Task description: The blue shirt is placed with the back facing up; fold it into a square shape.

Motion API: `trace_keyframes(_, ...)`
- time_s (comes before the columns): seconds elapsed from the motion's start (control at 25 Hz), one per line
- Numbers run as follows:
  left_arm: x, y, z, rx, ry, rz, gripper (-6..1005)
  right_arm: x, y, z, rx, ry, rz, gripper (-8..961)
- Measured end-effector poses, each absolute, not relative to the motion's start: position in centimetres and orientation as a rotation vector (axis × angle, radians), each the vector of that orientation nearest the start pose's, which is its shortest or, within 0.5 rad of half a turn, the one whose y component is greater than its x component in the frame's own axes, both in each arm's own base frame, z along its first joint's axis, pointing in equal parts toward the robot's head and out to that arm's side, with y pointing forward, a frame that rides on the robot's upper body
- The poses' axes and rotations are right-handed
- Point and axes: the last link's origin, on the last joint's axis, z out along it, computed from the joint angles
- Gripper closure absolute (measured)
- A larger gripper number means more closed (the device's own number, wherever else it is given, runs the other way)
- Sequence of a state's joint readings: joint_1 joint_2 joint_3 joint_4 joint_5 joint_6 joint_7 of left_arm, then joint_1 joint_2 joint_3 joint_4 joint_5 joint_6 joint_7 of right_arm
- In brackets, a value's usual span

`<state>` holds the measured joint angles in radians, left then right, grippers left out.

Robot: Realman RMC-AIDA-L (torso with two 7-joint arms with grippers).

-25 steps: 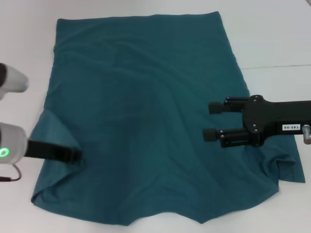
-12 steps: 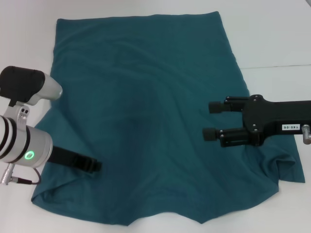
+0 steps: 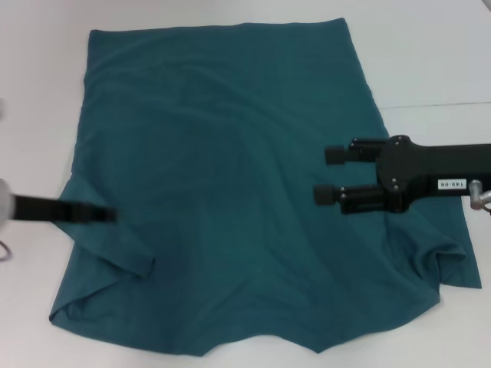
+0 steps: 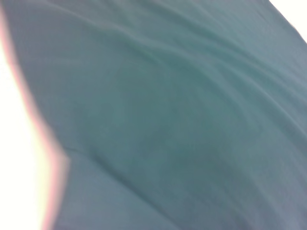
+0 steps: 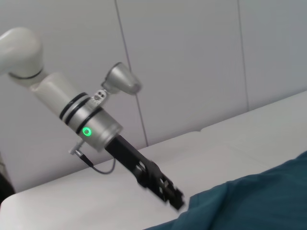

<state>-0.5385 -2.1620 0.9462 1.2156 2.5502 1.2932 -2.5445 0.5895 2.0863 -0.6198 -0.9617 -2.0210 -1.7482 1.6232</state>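
The blue shirt [image 3: 230,192] takes up most of what my head camera sees, spread over the white table [image 3: 430,54] with its straight hem at the far side and its near edge rumpled and uneven. Soft wrinkles run across the middle, a flap of cloth is turned over by the near left corner, and the near right corner is bunched into small folds just under my right arm. Bare table shows along the far side and both flanks, with a thin seam line running across it to my right. My right gripper [image 3: 328,175] hangs over the right part of the shirt, pointing toward my left, its two black fingers spread apart with nothing between them; they float well above the fabric. My left gripper [image 3: 98,214] reaches in from the left edge over the shirt's left border, but it shows only as a dark smeared bar there, and most of that arm is cut off. In my right wrist camera the left gripper [image 5: 169,192] appears farther off beside the shirt's edge, again too blurred to tell how its fingers stand. My left wrist camera is filled with wrinkled teal cloth and a pale sliver of table.
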Motion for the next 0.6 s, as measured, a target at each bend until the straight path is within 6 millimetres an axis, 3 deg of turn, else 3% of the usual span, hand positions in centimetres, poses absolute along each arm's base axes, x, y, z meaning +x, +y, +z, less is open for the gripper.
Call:
trace_keyframes(0.12, -26.2, 38.8, 4.9, -2.058, -1.422, -0.177, 597, 20.9, 35.1, 5.5, -2.758, 0.556, 0.742, 86)
trace_keyframes(0.2, -27.3, 39.1, 5.1, -2.0, -1.473, -0.215, 440, 20.6, 35.4, 5.6, -2.756, 0.569, 0.745, 86)
trace_keyframes(0.44, -29.5, 40.5, 2.8, -1.941, -1.542, -0.203, 150, 19.5, 36.2, 5.8, -2.759, 0.572, 0.75, 86)
trace_keyframes(0.6, -29.5, 40.8, 2.4, -1.938, -1.468, -0.207, 151, 18.9, 36.7, 5.6, -2.757, 0.557, 0.747, 86)
